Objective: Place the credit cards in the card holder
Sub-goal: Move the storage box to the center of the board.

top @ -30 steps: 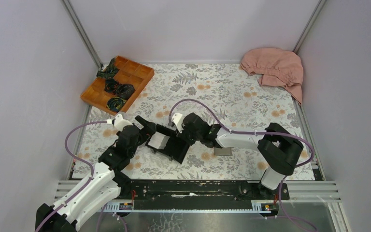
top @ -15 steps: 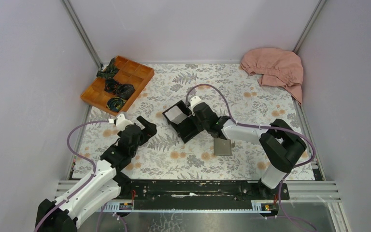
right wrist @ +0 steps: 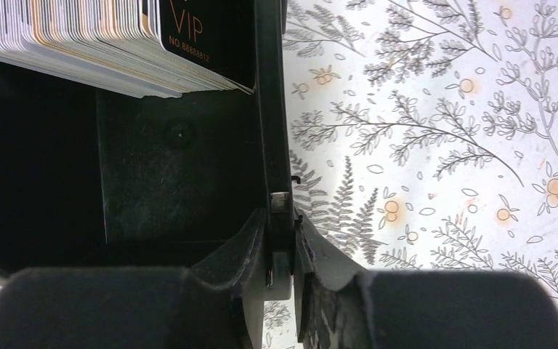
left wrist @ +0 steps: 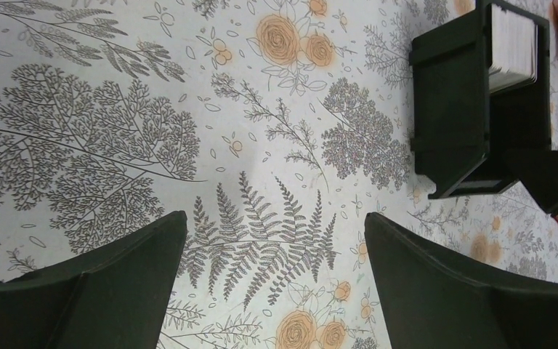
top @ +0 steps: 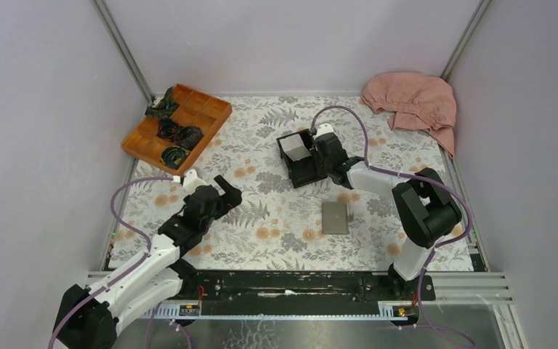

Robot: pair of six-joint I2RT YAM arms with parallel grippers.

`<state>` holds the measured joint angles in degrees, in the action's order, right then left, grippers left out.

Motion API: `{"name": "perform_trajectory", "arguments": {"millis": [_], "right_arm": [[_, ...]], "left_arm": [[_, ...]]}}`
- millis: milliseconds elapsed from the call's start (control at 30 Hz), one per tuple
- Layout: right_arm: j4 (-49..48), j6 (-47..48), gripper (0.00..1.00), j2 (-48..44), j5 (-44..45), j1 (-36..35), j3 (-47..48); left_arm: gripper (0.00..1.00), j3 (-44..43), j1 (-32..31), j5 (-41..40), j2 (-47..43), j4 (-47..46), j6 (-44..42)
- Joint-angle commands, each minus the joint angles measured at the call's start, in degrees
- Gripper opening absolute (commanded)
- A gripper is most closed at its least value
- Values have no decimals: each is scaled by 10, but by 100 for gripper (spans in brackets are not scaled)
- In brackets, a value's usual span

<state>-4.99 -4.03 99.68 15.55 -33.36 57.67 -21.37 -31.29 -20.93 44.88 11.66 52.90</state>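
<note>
The credit cards stand as a white stack inside a black open plastic box at the middle back of the table. My right gripper is shut on that box's side wall, with one finger inside and one outside. The wrist view shows the card edges right above the jaws. The card holder, a flat grey wallet, lies closed on the cloth in front of the box. My left gripper hangs open over the flowered cloth, left of the wallet, with nothing between its fingers. The box and cards show at its upper right.
An orange compartment tray with dark bundles sits at the back left. A pink cloth is bunched in the back right corner. Aluminium posts and grey walls close in the table.
My right gripper has taken the black box with the cards from beside the left gripper to the middle back of the table. The left gripper has shifted slightly right, still open.
</note>
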Motion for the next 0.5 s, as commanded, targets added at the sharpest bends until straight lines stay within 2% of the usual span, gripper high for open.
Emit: {"name": "perform_trajectory", "arguments": {"millis": [0,133,367,467], "right_arm": [[-15,-9,18,-2,9,24,34],[-8,-6,23,0,-2,31,37],[6,-7,54,-11,9,32,49],[20,-5,56,-24,14,32,61]], "left_arm": [[100,10,-12,11,19,-53,-15],[100,9,-22,10,38,-68,-14],[100,8,-37,1,60,-82,-7],[100,7,-42,0,68,-90,-6]]}}
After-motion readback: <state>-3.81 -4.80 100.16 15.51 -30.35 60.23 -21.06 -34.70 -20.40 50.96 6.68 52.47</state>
